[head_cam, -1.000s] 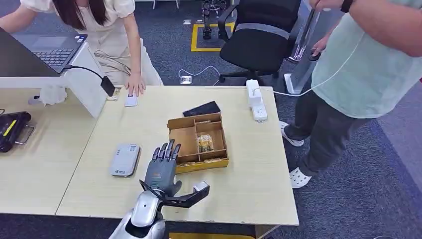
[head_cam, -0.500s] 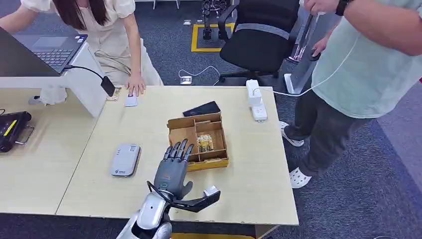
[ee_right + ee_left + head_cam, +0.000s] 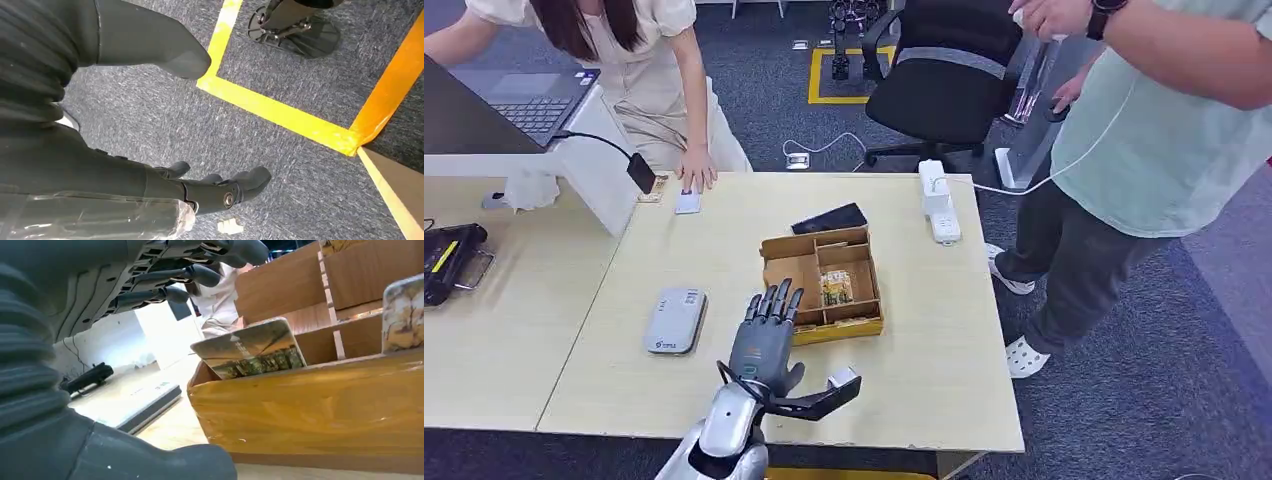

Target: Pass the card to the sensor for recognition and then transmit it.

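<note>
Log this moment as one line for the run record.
left robot hand: open, at cardboard box front wall | card: in box, untouched | right robot hand: hanging over floor | sensor: idle

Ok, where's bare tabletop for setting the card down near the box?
Bare tabletop lies right of the cardboard box, out to the table edge. Another patch separates the grey card reader from the left hand. Behind the box, a black phone crowds it.

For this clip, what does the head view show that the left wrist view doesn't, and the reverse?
Head view alone: the whole table, two people at it, the laptop, the power strip and a black chair.

Left wrist view alone: a card standing tilted in the box, its printed face legible, close in front of the fingers.

Both: the left hand, open, the cardboard box and the grey sensor.
</note>
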`<action>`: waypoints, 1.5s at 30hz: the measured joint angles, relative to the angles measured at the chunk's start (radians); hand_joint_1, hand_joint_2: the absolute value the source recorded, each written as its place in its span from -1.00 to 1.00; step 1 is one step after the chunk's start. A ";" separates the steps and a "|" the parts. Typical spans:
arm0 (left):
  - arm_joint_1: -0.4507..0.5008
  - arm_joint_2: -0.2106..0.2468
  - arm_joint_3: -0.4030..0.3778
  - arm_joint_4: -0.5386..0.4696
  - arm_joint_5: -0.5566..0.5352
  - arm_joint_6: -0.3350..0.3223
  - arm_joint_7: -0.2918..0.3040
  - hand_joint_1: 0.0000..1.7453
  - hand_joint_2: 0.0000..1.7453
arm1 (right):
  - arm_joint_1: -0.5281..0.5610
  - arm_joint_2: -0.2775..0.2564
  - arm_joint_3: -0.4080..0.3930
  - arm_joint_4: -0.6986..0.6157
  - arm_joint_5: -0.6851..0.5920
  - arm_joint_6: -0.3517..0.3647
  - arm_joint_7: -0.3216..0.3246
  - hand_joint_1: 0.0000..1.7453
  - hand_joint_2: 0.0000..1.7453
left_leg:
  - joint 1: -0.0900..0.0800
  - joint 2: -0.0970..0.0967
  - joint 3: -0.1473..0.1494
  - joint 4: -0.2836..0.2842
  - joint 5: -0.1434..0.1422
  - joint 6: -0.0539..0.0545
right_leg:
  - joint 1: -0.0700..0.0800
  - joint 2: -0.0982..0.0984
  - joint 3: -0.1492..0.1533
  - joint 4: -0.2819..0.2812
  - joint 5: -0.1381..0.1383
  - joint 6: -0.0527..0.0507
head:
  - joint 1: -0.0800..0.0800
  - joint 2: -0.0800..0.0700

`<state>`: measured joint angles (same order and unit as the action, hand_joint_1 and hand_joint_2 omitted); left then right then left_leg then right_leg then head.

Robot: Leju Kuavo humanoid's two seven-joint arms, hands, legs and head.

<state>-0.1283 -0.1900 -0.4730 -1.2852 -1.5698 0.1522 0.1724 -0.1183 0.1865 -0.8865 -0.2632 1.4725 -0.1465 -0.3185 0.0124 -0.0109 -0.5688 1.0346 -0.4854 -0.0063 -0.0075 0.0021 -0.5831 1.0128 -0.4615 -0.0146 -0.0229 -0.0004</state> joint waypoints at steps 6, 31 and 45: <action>-0.010 0.000 0.001 0.028 0.000 0.006 0.006 -1.00 1.00 | -0.003 0.000 0.001 0.000 0.001 0.001 0.000 -1.00 1.00 | 0.000 0.000 0.000 0.000 0.000 0.000 | 0.000 0.000 0.000 0.000 0.000 0.000 | 0.000 0.000; -0.035 0.013 0.005 0.072 0.000 0.001 0.006 -1.00 1.00 | -0.004 0.003 0.004 0.000 -0.003 0.003 0.005 -1.00 1.00 | 0.000 0.000 0.000 0.000 0.001 -0.001 | 0.000 0.000 0.000 0.000 0.000 0.000 | 0.000 0.000; -0.032 -0.001 0.005 0.063 0.000 -0.007 -0.029 -1.00 1.00 | -0.003 0.003 0.004 0.000 -0.007 0.004 0.005 -1.00 1.00 | 0.000 0.000 0.000 0.000 0.001 -0.001 | 0.000 0.000 0.000 0.000 0.000 0.000 | 0.000 0.000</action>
<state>-0.1602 -0.1911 -0.4677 -1.2223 -1.5698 0.1453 0.1438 -0.1217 0.1892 -0.8824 -0.2632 1.4656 -0.1427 -0.3140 0.0125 -0.0109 -0.5688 1.0346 -0.4848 -0.0071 -0.0075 0.0020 -0.5831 1.0129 -0.4612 -0.0149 -0.0225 -0.0004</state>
